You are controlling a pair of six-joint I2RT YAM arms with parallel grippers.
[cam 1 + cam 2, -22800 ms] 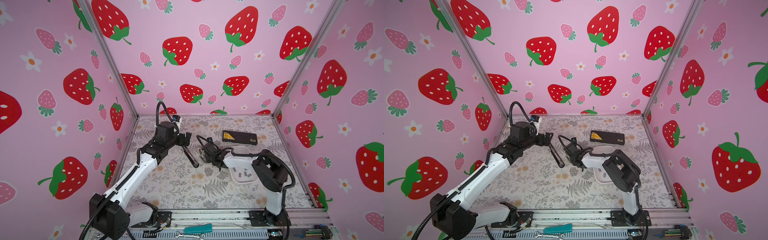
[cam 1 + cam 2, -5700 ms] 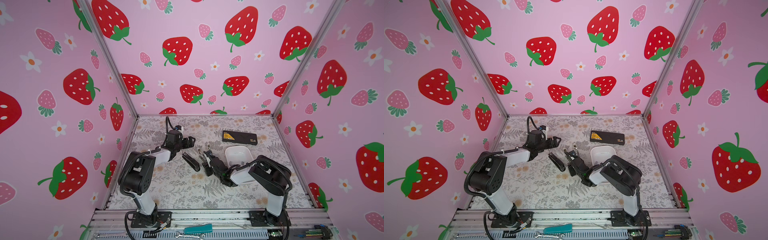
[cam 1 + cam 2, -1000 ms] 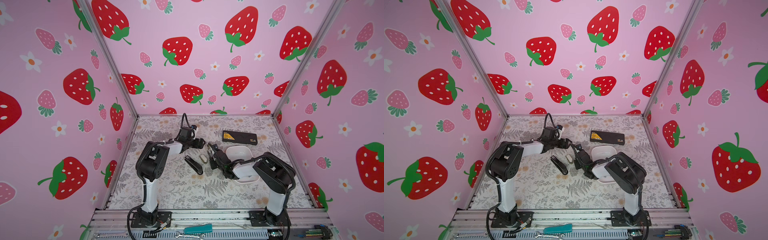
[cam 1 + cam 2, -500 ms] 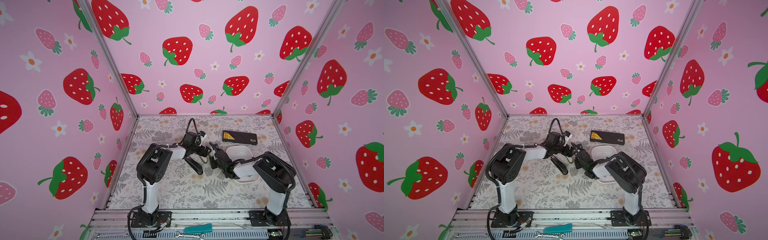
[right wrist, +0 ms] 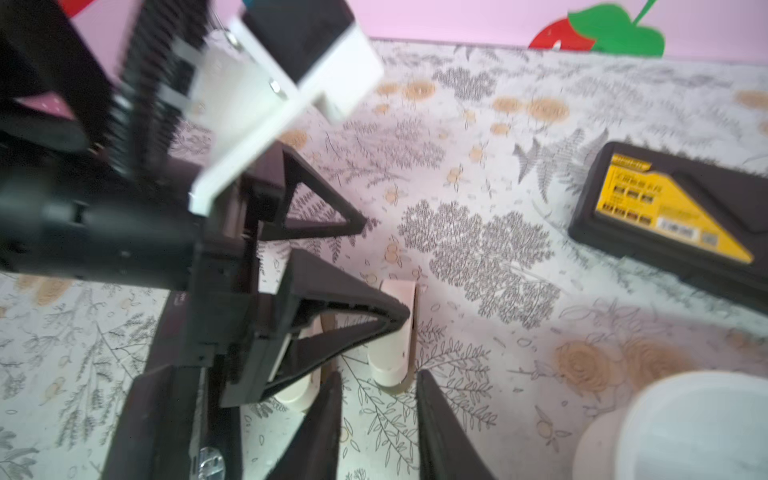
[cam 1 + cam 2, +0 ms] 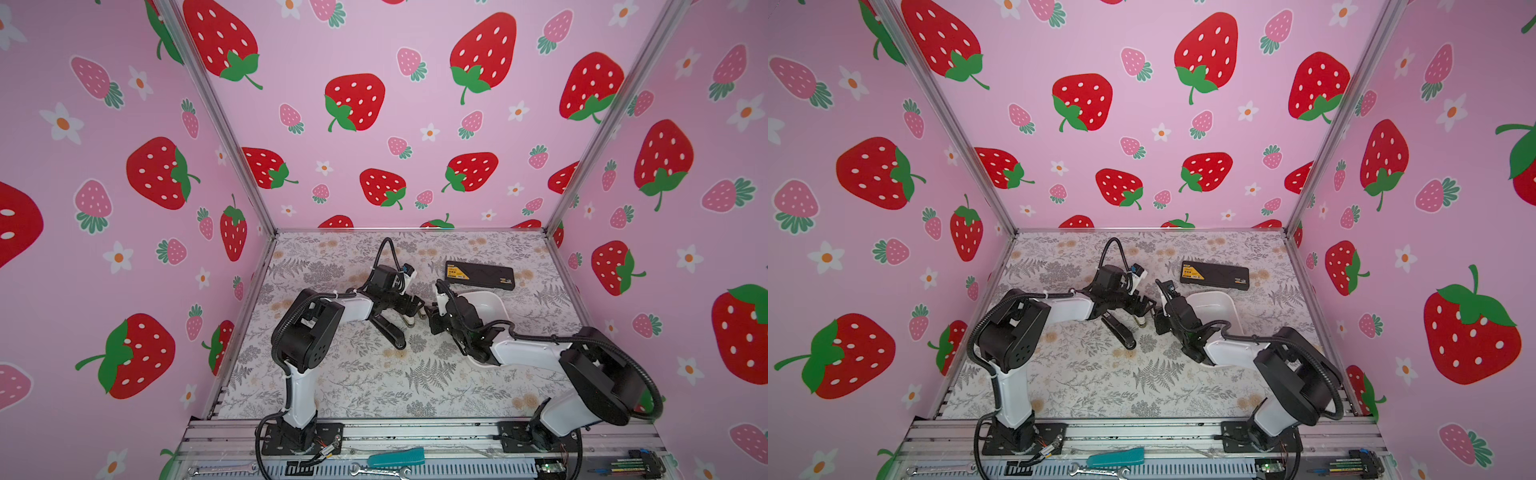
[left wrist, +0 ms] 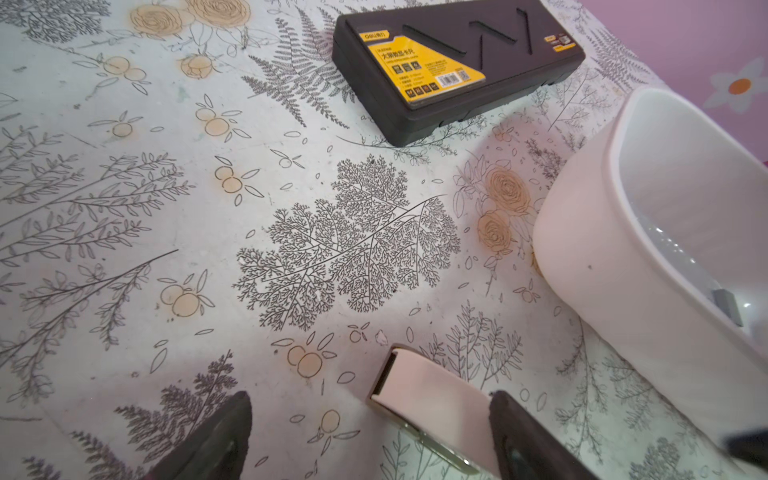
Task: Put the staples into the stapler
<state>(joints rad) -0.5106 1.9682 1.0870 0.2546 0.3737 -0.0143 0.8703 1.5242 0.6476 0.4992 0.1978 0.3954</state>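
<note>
A small cream stapler (image 7: 432, 399) lies on the floral cloth, and my left gripper (image 7: 372, 399) stands open around it. The stapler sits close to one finger, with a wide gap to the other. In both top views this stapler (image 6: 409, 321) lies in the middle, between the left gripper (image 6: 411, 311) and the right gripper (image 6: 430, 316). My right gripper (image 5: 378, 390) is narrowly open just short of the stapler (image 5: 395, 332), with only cloth between its fingers. Several grey strips of staples (image 7: 727, 305) rest inside the white bowl (image 7: 582, 249).
A black stapler (image 6: 390, 330) lies just left of the cream one, under the left wrist. A black case with a yellow label (image 6: 480, 275) sits at the back right. The white bowl (image 6: 494, 301) stands behind the right forearm. Pink walls close in three sides.
My left gripper has moved right, past the black stapler, and now straddles the cream stapler. The right gripper has moved to the right.
</note>
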